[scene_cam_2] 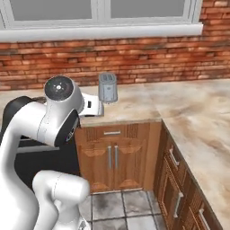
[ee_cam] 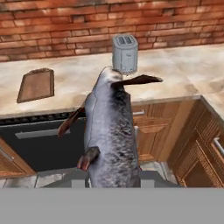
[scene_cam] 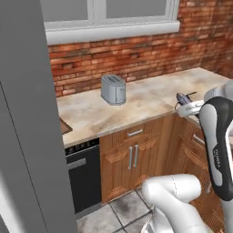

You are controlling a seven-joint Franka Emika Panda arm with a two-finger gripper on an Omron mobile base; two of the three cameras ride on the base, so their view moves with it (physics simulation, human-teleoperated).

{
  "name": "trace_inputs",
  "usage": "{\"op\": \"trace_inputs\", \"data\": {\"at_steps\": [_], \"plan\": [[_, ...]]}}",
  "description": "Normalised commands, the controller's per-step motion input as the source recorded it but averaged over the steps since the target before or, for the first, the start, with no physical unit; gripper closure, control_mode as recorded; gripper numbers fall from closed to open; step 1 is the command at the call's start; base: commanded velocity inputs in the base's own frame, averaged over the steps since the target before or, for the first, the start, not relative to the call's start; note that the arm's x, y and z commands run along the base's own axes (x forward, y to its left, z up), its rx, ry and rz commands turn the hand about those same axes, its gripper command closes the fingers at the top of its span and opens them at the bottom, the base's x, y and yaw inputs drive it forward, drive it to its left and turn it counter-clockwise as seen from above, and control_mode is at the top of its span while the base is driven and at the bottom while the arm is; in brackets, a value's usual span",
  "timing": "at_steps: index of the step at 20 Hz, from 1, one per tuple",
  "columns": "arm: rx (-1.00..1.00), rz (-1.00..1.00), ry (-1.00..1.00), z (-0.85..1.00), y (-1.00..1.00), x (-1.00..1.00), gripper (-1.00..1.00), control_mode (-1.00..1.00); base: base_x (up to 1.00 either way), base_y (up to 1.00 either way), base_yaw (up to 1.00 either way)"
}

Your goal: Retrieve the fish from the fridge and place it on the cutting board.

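Fish out of fridge, clamped in end effector; cutting board at 10 o'clock on counter, placing remains.

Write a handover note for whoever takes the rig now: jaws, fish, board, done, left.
Gripper: jaws shut on the fish, held in the air in front of the lower cupboards.
Cutting board: flat on the counter, left of the toaster in the hand view, nothing on it.
Fridge: grey side panel at the left of the left base view.
Done: fish picked up and out of the fridge.
Left: carry it to the board, set it down, release.
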Motion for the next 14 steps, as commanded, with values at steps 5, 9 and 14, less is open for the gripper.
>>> {"op": "trace_inputs", "data": {"at_steps": [5,9,14], "plan": [[0.0,0.0,0.0,0.0,0.0,0.0,1.0,1.0,0.7,0.52,0.31],[0.0,0.0,0.0,0.0,0.0,0.0,1.0,1.0,0.5,0.99,0.17],[0.0,0.0,0.0,0.0,0.0,0.0,1.0,1.0,0.19,1.0,0.06]]}}
